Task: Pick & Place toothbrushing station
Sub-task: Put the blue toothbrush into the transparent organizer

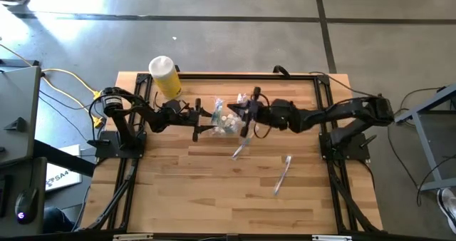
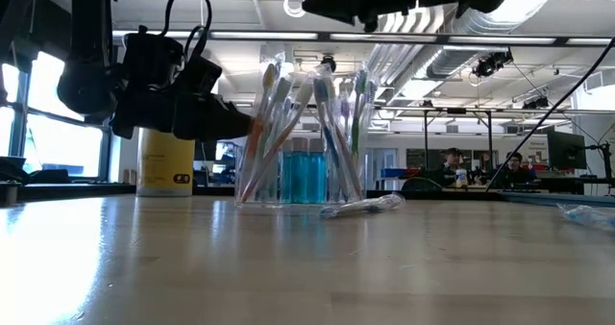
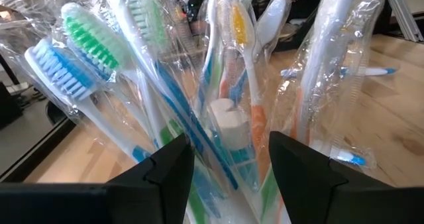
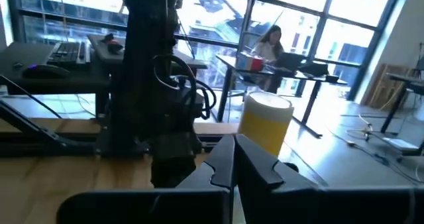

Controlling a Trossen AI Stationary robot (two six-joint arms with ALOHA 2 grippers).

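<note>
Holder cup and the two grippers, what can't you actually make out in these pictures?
- Holder cup: the left wrist view shows mostly wrapped toothbrushes, so whether the left gripper touches its wall is unclear.
- Right gripper: in the high view it merges with the clutter; whether it touches a toothbrush is unclear.
- Tiny white pieces: too small to count in the high view.

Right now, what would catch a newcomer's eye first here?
A clear cup crammed with wrapped pastel toothbrushes stands mid-table, with both dark arms meeting at it. The left gripper straddles it, open; the right gripper, shut, hangs above. A yellow cylinder stands behind.
</note>
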